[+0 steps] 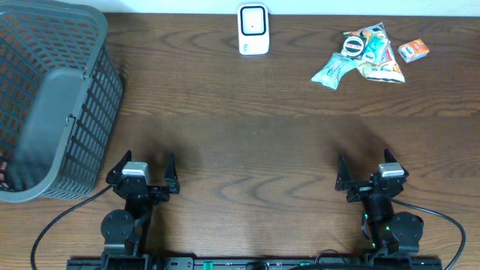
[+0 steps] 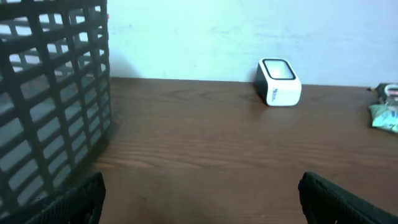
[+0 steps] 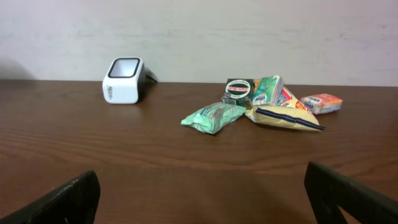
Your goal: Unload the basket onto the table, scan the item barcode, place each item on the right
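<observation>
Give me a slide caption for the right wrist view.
Open right fingers frame a white scanner and a pile of snack packets on a wooden table.

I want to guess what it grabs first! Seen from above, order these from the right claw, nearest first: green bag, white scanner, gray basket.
1. green bag, ahead of the right claw
2. white scanner, back middle
3. gray basket, far left

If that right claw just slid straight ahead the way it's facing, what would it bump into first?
The right gripper would probably meet the green packet, nearest of the snack pile; only bare table lies before it. Depth is unclear, so the yellow bag beside it could come first.
</observation>
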